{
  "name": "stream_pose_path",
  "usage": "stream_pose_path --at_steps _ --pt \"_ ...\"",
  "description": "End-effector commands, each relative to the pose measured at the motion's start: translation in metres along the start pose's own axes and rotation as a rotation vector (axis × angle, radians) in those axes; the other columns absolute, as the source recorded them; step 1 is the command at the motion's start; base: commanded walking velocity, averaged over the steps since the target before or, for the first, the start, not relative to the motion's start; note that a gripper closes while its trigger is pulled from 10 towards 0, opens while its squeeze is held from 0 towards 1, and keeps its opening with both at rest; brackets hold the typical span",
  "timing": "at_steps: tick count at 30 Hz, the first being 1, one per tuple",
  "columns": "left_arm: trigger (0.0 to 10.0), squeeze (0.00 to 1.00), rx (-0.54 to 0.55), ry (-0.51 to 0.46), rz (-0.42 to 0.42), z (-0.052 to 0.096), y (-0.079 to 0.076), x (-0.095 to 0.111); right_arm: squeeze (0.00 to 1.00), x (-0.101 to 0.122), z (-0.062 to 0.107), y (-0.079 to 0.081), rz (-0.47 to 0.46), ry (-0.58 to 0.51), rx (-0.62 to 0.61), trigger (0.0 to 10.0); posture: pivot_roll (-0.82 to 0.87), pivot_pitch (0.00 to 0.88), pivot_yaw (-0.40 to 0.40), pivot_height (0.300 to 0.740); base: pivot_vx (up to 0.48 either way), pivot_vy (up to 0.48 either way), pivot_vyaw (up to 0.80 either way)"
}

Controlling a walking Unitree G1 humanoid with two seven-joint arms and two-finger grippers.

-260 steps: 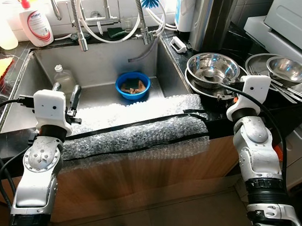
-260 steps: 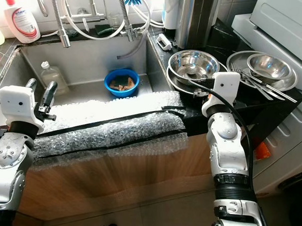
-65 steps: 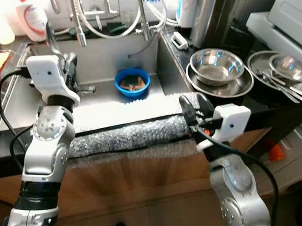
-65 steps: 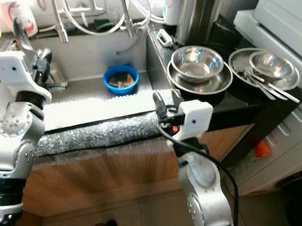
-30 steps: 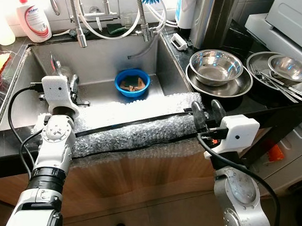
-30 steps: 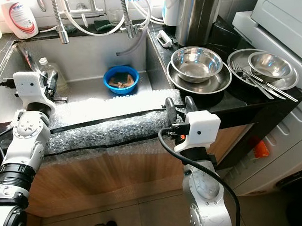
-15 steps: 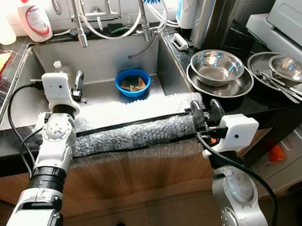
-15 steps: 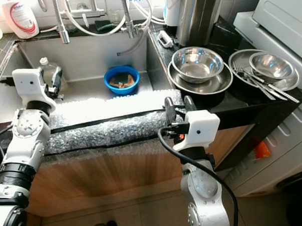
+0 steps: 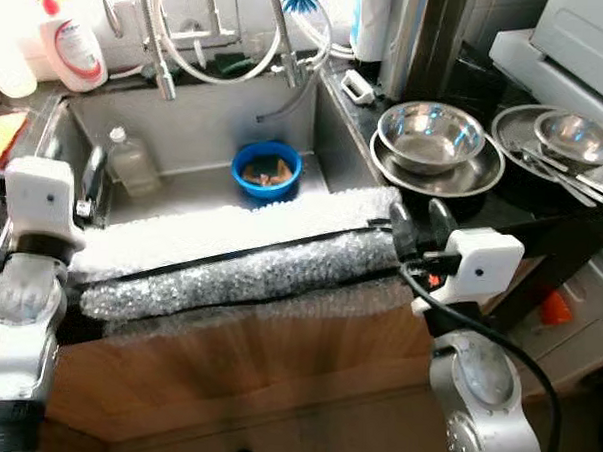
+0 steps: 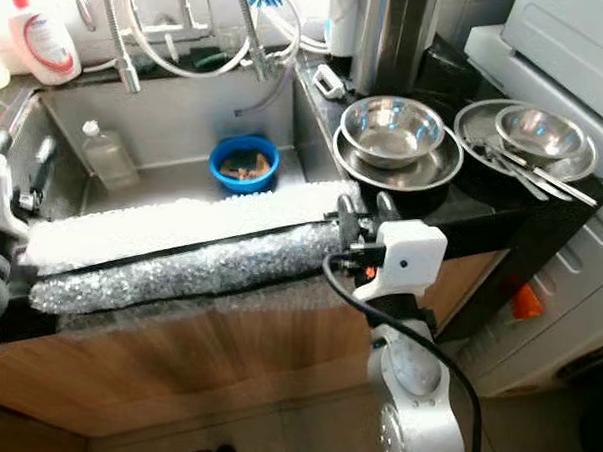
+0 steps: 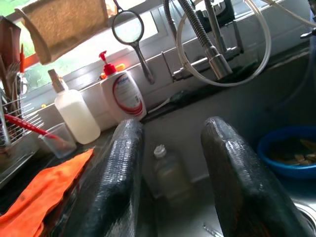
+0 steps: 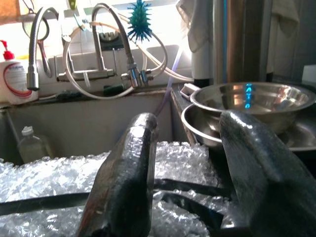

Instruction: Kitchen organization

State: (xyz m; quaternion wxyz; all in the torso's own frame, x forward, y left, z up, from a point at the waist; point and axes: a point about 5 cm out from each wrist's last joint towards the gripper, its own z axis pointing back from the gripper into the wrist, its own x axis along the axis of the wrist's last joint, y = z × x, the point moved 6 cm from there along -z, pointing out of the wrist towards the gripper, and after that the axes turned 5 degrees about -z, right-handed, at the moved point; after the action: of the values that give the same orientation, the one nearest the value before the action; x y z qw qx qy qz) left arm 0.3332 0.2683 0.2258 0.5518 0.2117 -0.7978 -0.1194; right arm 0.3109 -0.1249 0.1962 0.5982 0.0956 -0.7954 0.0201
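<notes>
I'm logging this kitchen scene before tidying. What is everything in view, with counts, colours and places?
Bubble wrap: one clear sheet, over sink front edge.
Blue bowl: one, in sink.
Clear bottle: one, in sink, left.
Soap bottle: one, white and red, behind sink.
Steel bowls: two stacked right of sink; one more on a plate farther right, cutlery beside.
Orange cloth: one, left counter.
Left hand: open, at sink's left.
Right hand: open, at wrap's right end.

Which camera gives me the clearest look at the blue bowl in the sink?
The left eye view: the round blue plastic bowl sits whole and unblocked. The right eye view shows it similarly; the left wrist view catches one cropped edge.
</notes>
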Motion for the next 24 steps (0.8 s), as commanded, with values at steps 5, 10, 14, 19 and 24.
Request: stream_pose_path --at_steps 5,10,14,19,24 --pt "10.0 0.00 0.028 0.017 0.030 0.009 -0.001 0.004 0.00 0.008 -0.007 -0.017 0.005 -0.014 -0.040 10.0 -0.08 0.062 0.062 0.740 0.000 0.000 0.00" --pt "10.0 0.00 0.016 0.035 0.068 0.008 -0.013 0.001 0.00 0.004 -0.018 -0.035 0.026 0.049 -0.093 10.0 -0.09 0.053 0.066 0.740 0.000 0.000 0.00" --pt "10.0 0.00 0.005 0.030 0.089 0.004 -0.021 0.004 0.00 0.010 -0.030 -0.053 -0.006 0.062 -0.158 10.0 -0.09 0.059 0.071 0.740 0.000 0.000 0.00" --pt "10.0 0.00 -0.001 0.020 0.101 -0.001 -0.026 0.008 0.00 0.015 -0.054 -0.073 -0.042 0.095 -0.215 10.0 -0.10 0.078 0.080 0.740 0.000 0.000 0.00" --pt "10.0 0.00 0.000 0.018 0.112 -0.003 -0.029 0.011 1.00 0.022 -0.080 -0.084 -0.103 0.122 -0.217 10.0 -0.09 0.095 0.083 0.740 0.000 0.000 0.00"
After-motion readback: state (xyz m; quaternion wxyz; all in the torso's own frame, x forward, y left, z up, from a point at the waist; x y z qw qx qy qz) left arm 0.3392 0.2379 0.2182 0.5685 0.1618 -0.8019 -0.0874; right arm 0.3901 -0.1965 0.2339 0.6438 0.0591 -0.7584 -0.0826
